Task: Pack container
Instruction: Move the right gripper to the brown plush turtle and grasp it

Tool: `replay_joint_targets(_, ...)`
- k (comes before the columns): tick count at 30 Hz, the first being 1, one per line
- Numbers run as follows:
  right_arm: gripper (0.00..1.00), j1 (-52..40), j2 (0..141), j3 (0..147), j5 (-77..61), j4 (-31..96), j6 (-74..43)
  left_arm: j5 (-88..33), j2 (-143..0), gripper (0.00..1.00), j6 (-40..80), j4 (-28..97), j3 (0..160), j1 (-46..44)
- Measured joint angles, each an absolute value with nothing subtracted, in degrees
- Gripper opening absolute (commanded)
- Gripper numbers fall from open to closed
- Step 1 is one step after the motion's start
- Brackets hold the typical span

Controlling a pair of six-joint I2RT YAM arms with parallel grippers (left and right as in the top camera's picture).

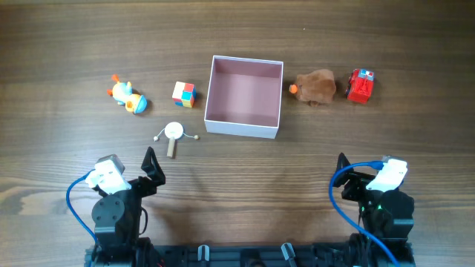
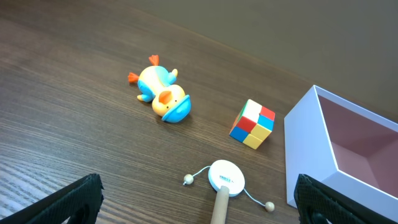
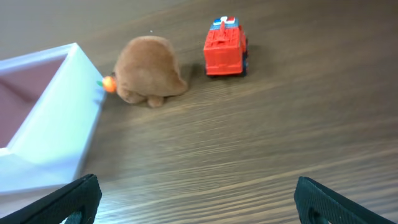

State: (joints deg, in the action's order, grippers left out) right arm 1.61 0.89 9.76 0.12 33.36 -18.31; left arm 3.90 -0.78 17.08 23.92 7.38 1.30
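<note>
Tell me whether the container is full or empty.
Empty: the container shows only bare pink floor, nothing inside.

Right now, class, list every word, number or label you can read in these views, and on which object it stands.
Nothing is legible.
Small white round drum toy on a wooden handle: a faint printed mark, too small to read.
Red toy fire truck: white-and-blue patch at its far end, too blurred to read.
White square box with a pink inside: no text shows.
</note>
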Motion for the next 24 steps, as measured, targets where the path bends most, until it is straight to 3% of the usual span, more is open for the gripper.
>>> replay_joint_targets(4, 1.0, 1.6, 0.9, 9.7, -3.3, 34.1, -35.7, 2.0, -0.8, 1.0, 17.1, 23.9, 7.4, 1.3)
replay_joint_targets(6, 1.0, 1.6, 0.9, 9.5, -6.4, 31.8, -38.1, 0.3, -0.8, 1.0, 17.2, 23.9, 7.4, 1.3)
replay_joint_targets(9, 0.99, 1.6, 0.9, 9.4, -14.3, 24.9, -35.6, -1.8, -1.5, 1.0, 18.9, 24.0, 8.5, 1.3)
replay_joint_targets(15, 1.0, 1.6, 7.4, 13.1, -20.4, 25.5, -31.3, -3.0, -14.8, 1.0, 19.7, 24.2, 19.5, 1.3)
replay_joint_targets(24, 0.99, 1.6, 42.5, 45.8, -22.9, 44.0, -18.6, -3.1, -49.5, 1.0, 19.7, 27.7, 43.5, 1.3)
